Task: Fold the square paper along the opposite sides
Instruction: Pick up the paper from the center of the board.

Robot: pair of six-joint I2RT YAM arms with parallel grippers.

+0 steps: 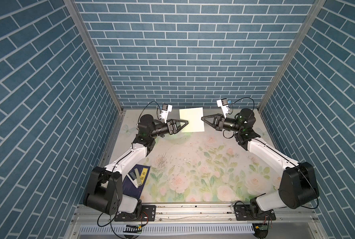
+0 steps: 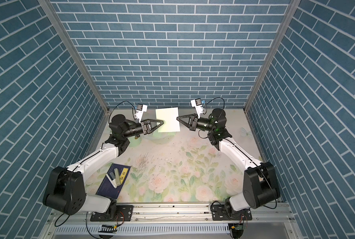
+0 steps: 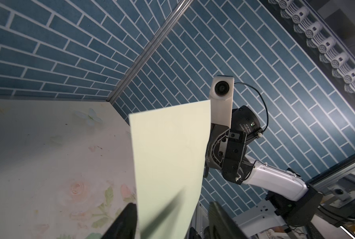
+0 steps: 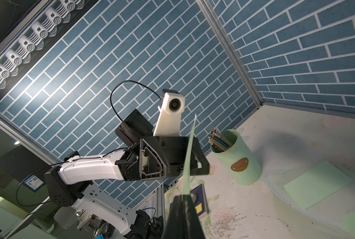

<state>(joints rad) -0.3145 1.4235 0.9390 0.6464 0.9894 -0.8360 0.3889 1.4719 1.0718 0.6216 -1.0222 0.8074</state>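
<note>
Paper (image 1: 192, 119) hangs in the air between your two grippers, above the far end of the floral table (image 1: 193, 165), near the back brick wall (image 1: 182, 51) and well clear of both side walls. Your right gripper (image 1: 202, 118) is pinched shut on the sheet's right edge. Your left gripper (image 1: 187, 122) reaches over the left edge; in the left wrist view its fingers (image 3: 124, 221) stand apart with the sheet running between them, and you cannot tell whether they touch it. Nearer you than the paper, the table's middle lies bare except for scattered specks. Both top views show a dark blue book (image 2: 115, 180) beside the left arm's base. Only the right wrist view shows a green pencil cup (image 4: 237, 157) and a flat green sheet (image 4: 317, 184) on the table under the paper, and it sees the held sheet edge-on.
</note>
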